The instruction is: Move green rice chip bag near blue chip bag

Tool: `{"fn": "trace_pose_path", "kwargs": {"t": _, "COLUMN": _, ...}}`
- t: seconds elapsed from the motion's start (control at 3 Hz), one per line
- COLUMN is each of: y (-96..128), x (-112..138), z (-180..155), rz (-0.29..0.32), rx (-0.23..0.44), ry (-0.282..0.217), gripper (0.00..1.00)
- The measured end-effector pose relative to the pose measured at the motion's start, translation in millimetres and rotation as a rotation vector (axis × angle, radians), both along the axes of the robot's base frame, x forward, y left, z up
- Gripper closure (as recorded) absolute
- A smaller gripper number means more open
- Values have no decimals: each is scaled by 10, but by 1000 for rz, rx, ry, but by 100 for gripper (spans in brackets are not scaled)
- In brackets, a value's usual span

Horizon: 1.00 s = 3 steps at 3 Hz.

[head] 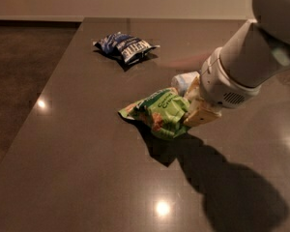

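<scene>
nearest the camera, the dark glossy table (77, 178) carries a bright light reflection (162, 208) at 6 o'clock of the scene, and a broad shadow (232, 192) spreads at 5 o'clock.

past that, close to the middle, is the green rice chip bag (159, 111). it is a bright green pouch, crumpled and folded on itself, with pale lettering on its upper face and a patch of orange-tan chip pictures low on the front. its left corner points toward 9 o'clock and it is tilted, seemingly raised a little off the table with its own shadow just beneath. the gripper (189, 106) is at the bag's 3 o'clock edge, its tan fingers (203, 117) pinched narrowly onto the pouch. the white arm (246, 62) runs away toward 2 o'clock.

just behind the gripper, at its 12 o'clock, peeks a pale rounded object (182, 81), mostly hidden; what it is cannot be told.

farther back, at 11 o'clock from the green pouch and well apart from it, the blue chip bag (125, 46) lies flat, dark blue and white, wrinkled, with white block letters.
</scene>
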<state>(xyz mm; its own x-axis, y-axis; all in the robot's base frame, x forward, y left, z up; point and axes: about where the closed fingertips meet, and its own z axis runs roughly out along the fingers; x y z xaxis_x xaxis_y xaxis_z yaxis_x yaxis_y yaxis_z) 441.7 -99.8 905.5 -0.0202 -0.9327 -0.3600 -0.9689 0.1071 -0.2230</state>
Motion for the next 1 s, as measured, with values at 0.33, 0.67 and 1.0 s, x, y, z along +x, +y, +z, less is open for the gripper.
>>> {"fn": "trace_pose_path", "kwargs": {"t": 0.33, "y": -242, "x": 86, "z": -89, "rz": 89, "rx": -28, "ry": 47, "gripper": 85}}
{"fn": "trace_pose_path", "kwargs": {"t": 0.67, "y": -398, "x": 166, "z": -254, "rz": 188, "rx": -46, "ry": 100, "gripper": 61}}
{"fn": "trace_pose_path", "kwargs": {"t": 1.0, "y": -506, "x": 233, "z": -366, "rz": 270, "rx": -41, "ry": 119, "gripper": 38}}
